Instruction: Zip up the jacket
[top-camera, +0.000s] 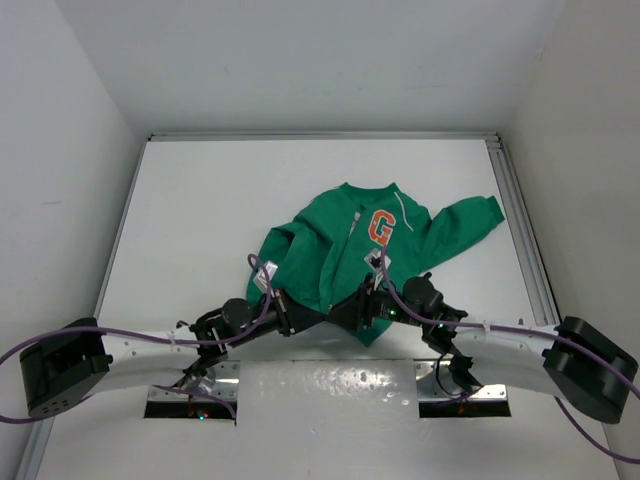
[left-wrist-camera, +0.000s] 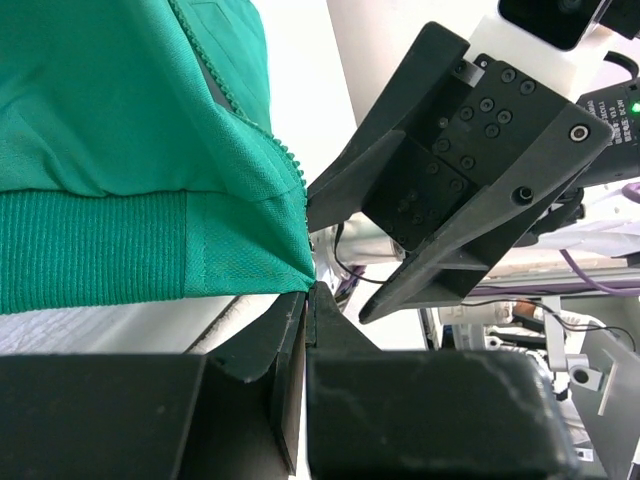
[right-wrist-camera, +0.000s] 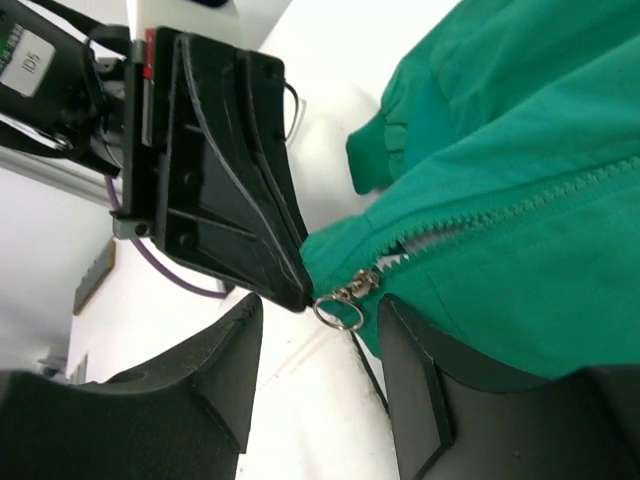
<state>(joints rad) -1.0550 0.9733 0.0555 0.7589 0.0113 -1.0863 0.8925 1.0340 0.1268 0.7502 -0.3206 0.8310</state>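
Observation:
The green jacket lies front up on the table, its orange "G" showing and its hem toward the arms. My left gripper is shut on the hem corner beside the zipper's bottom end; it also shows in the top view. My right gripper is open, its fingers on either side of the zipper's metal ring pull without touching it. The slider sits at the bottom of the teeth. The two grippers meet tip to tip at the hem.
White walls close in the table on the left, back and right. A metal rail runs along the right edge. Purple cables trail along both arms. The right gripper's fingers fill the left wrist view just right of the hem.

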